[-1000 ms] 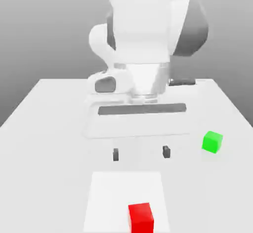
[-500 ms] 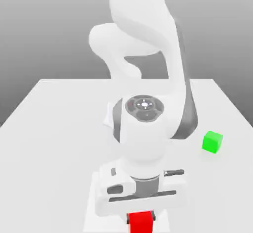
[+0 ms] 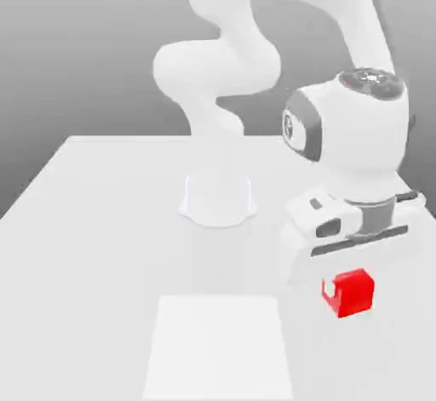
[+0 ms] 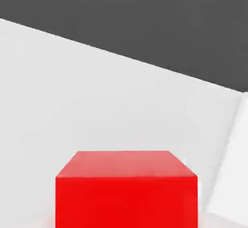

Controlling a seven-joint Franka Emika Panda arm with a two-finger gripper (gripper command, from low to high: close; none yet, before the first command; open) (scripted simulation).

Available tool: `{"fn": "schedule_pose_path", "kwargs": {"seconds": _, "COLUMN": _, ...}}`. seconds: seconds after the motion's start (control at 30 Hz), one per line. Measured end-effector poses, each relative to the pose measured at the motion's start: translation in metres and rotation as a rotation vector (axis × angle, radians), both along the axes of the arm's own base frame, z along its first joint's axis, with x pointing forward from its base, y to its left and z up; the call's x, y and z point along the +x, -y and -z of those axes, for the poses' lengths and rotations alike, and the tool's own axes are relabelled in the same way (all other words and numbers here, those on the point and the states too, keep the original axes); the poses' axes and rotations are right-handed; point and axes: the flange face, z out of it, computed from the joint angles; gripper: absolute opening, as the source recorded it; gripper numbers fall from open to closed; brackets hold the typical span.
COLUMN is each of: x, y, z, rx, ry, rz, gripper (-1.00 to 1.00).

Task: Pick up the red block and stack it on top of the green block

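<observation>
End effector clamped on red block, block lifted clear of white worktop, toward exterior view's right, beneath white arm's wrist.

The exterior view faces the white robot arm from across the flat white table, looking slightly downward at middling range; the hand view sits very near, looking down at the table. Both share the small bright red matte cube
</observation>
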Motion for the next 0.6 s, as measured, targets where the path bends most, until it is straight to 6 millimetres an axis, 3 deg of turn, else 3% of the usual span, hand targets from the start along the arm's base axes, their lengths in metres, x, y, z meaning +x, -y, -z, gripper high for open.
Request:
{"fn": "schedule_pose_path", "kwargs": {"seconds": 0.23, "x": -0.145, "y": -0.036, "z": -0.004, "rx": -0.044, "ry": 0.025, "rz": -0.118, "gripper": -1.00}}
{"fn": "schedule_pose_path", "kwargs": {"seconds": 0.3, "x": -0.157, "y": -0.037, "z": 0.007, "rx": -0.054, "ry": 0.035, "rz": -0.132, "gripper": -1.00}}
{"fn": "schedule_pose_path", "kwargs": {"seconds": 0.5, "x": -0.162, "y": -0.037, "z": 0.054, "rx": -0.057, "ry": 0.039, "rz": -0.138, "gripper": -1.00}}
{"fn": "schedule_pose_path", "kwargs": {"seconds": 0.53, "x": -0.163, "y": -0.037, "z": 0.060, "rx": -0.055, "ry": 0.037, "rz": -0.137, "gripper": 1.00}}
{"fn": "schedule_pose_path", "kwargs": {"seconds": 0.6, "x": -0.160, "y": -0.035, "z": 0.060, "rx": -0.055, "ry": 0.037, "rz": -0.131, "gripper": 1.00}}
